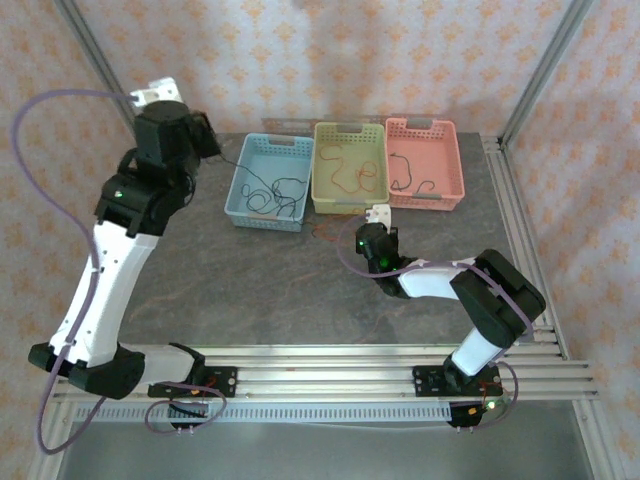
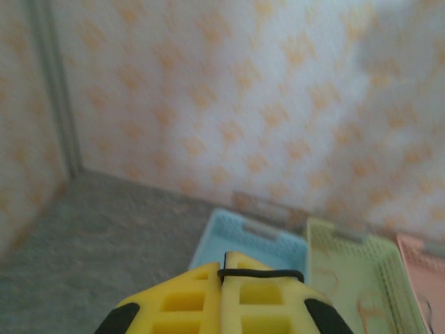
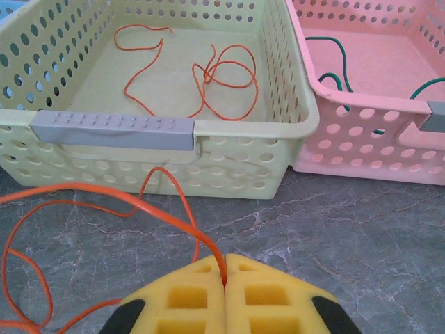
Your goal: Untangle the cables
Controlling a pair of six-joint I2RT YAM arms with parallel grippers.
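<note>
Top camera overlooks from behind; left wrist sees green basket (image 2: 361, 243) far beyond left pincer (image 2: 226, 261); right wrist, close ahead of right pincer (image 3: 226, 263).

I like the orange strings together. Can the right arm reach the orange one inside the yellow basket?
Probably yes: the yellow basket holding that orange cable sits just ahead, top open. But the right pincer is shut on another orange cable.

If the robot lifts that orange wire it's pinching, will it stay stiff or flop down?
Probably floppy: the orange wire lies in loose, curvy loops on the table. It's likely very light, being so thin. It might slip or snag, since the right hand pinches it at just one spot.
</note>
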